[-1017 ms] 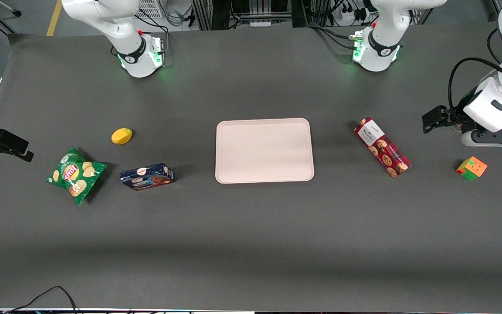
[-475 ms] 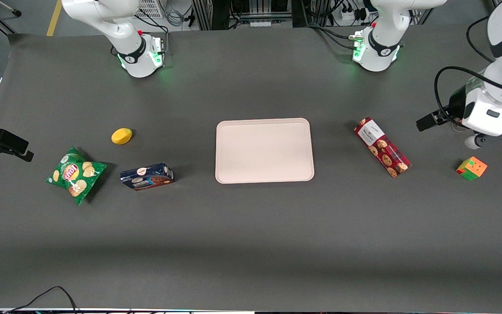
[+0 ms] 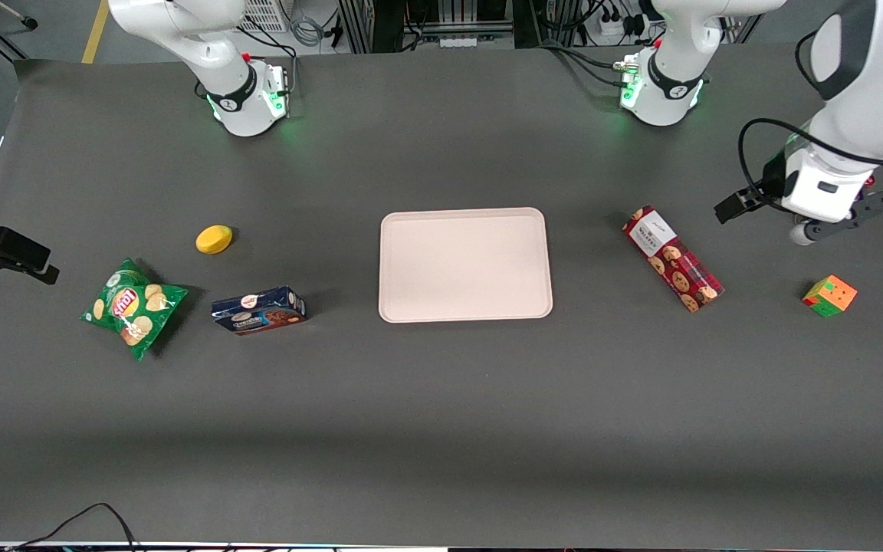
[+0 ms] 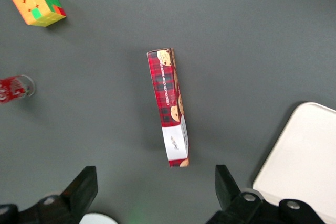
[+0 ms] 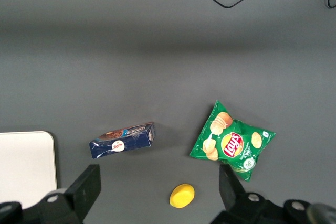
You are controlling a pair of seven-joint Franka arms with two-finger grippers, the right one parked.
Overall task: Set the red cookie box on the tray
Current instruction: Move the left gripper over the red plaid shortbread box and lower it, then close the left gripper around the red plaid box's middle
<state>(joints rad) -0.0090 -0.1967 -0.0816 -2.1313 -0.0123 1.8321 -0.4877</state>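
The red cookie box (image 3: 673,257) lay flat on the dark table (image 3: 441,429), skewed to the table's edges, well apart from the tray (image 3: 465,264) and toward the working arm's end. Its white-labelled end pointed away from the front camera. The tray held nothing. My gripper (image 4: 156,190) hung above the table, off to the working arm's end of the box, near a coloured puzzle cube (image 3: 829,296), with my fingers (image 4: 83,188) spread wide and clear of everything.

In my judgement the step was the approach. I needed to centre over the carton's middle, turn the wrist until the fingers straddled its narrow width, then descend squarely; a grip near one end would likely let the long box droop or swing.

Limits of inspection: the parts behind my fingertips were cut off at the wrist view's edge. A small red-and-clear item (image 4: 14,87) beside the cube could not be identified. Only a corner of the tray showed there.
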